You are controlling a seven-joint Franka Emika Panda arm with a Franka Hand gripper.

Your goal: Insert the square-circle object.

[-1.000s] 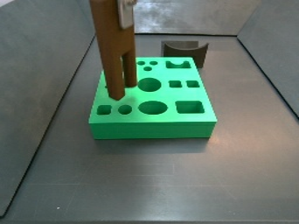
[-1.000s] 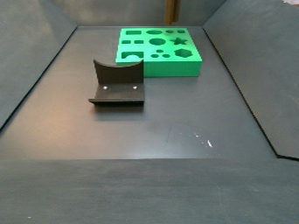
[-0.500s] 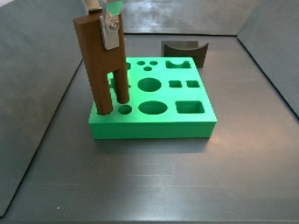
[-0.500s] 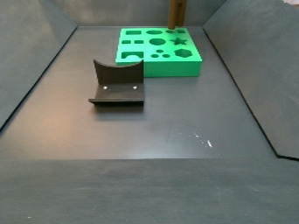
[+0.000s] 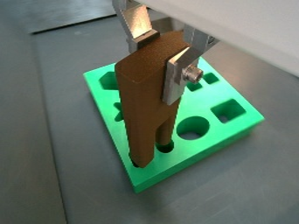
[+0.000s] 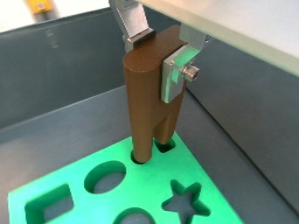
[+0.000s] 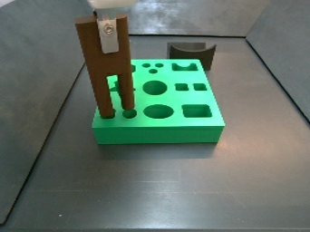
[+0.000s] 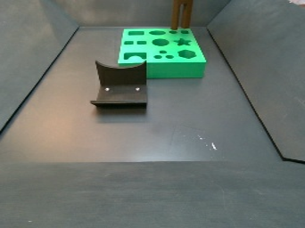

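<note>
1. At the corner of the green block (image 7: 158, 111) is where your action is: the square-circle object (image 7: 105, 68) stands upright with both pegs just above the two holes at that corner, so it looks not yet seated to me.

2. Your end effector (image 5: 163, 48) grips the bar at its upper end, silver fingers (image 6: 177, 72) pressed flat on opposite faces and closed on the wood. Holding it high makes sense, since it keeps the fingers clear of the block while the forked end goes down.

3. Both wrist views show the pegs just above the holes near the block's edge; in a wrist view (image 6: 152, 150) you can see a dark gap under one peg, so it hasn't gone in yet. My guess is there's a bit more travel left.

4. The bar is kept vertical because two pegs have to go in at once; any tilt would probably jam one of them. I'd push straight down and only let go once it stops.

5. The dark grey half-round block (image 7: 190, 50) sits on the worktop (image 7: 169, 181) just behind the green block, out of the way. The fixture (image 8: 118, 85) stands close to the block in a side view and plays no part right now.
</note>
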